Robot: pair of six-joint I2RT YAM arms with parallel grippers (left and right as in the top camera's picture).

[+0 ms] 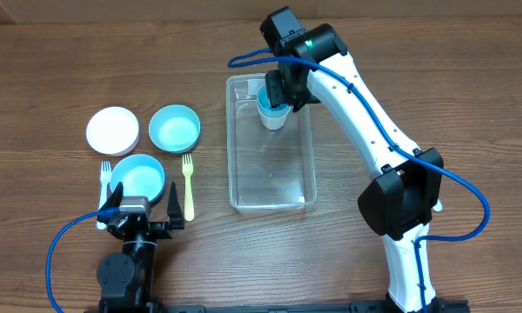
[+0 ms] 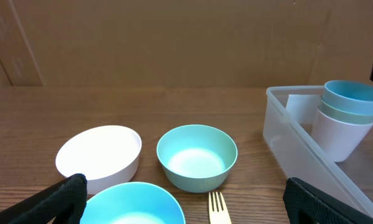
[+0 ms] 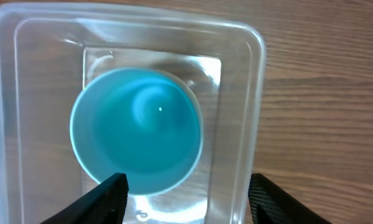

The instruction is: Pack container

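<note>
Clear, round-cornered plastic container (image 1: 274, 178) at the centre of the wood-grain bench (image 1: 470, 78), a nested stack of smooth cups (image 1: 273, 111), blue uppermost, at its far end; right pincer (image 3: 188, 180), on its outstretched arm (image 1: 365, 113), parted directly above the stack, gripping nothing; left pincer (image 1: 143, 198) wide apart.

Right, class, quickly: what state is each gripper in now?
Left gripper: open, empty.
Right gripper: open, over the cups in the container.

No readable text, label or number appears anywhere.
</note>
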